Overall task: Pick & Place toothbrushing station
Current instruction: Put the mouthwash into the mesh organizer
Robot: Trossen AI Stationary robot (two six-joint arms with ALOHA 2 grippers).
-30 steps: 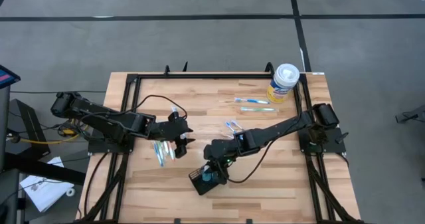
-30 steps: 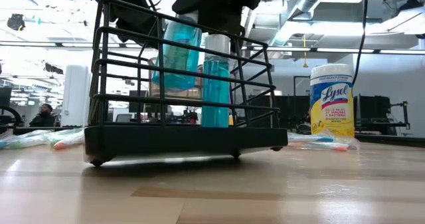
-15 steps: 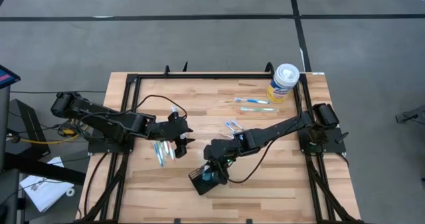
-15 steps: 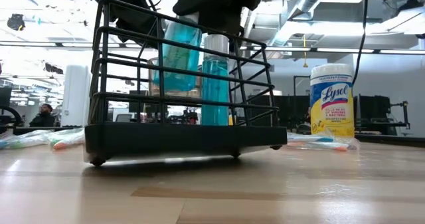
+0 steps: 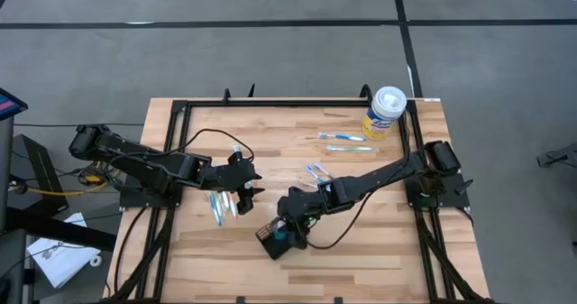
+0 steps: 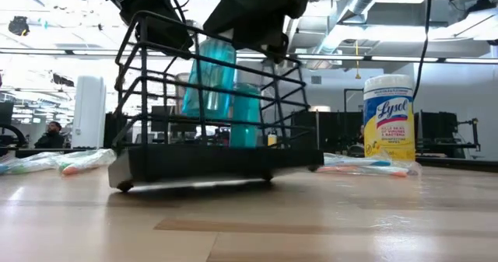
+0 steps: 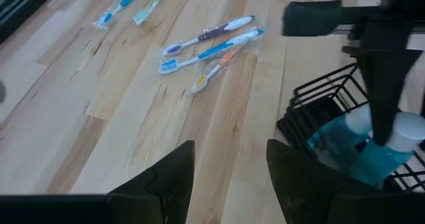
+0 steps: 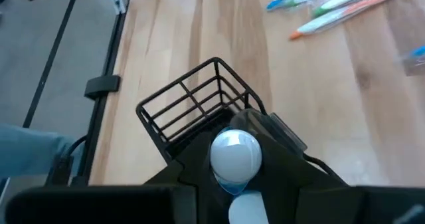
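- toothbrushing station [image 5: 275, 238] (black wire rack, teal bottles inside): near table [image 5: 379, 250] centre, toward 6 o'clock, tilted, one base edge lifted.
- right hand [image 5: 287, 225]: closed on a teal bottle in the rack.
- left hand [image 5: 250, 183]: fingers spread, empty, at the rack's 10 o'clock, over wrapped toothbrushes [image 5: 221, 205].
- wipes canister [image 5: 383, 112]: upright, 1 o'clock corner.

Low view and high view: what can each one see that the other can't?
Only the low view shows the black wire rack tipped, one end off the wood, and the room behind. Only the high view shows the left gripper open over wrapped toothbrushes and the grey floor. Both show the rack, its blue bottles, the wipes canister and the right gripper at the rack.
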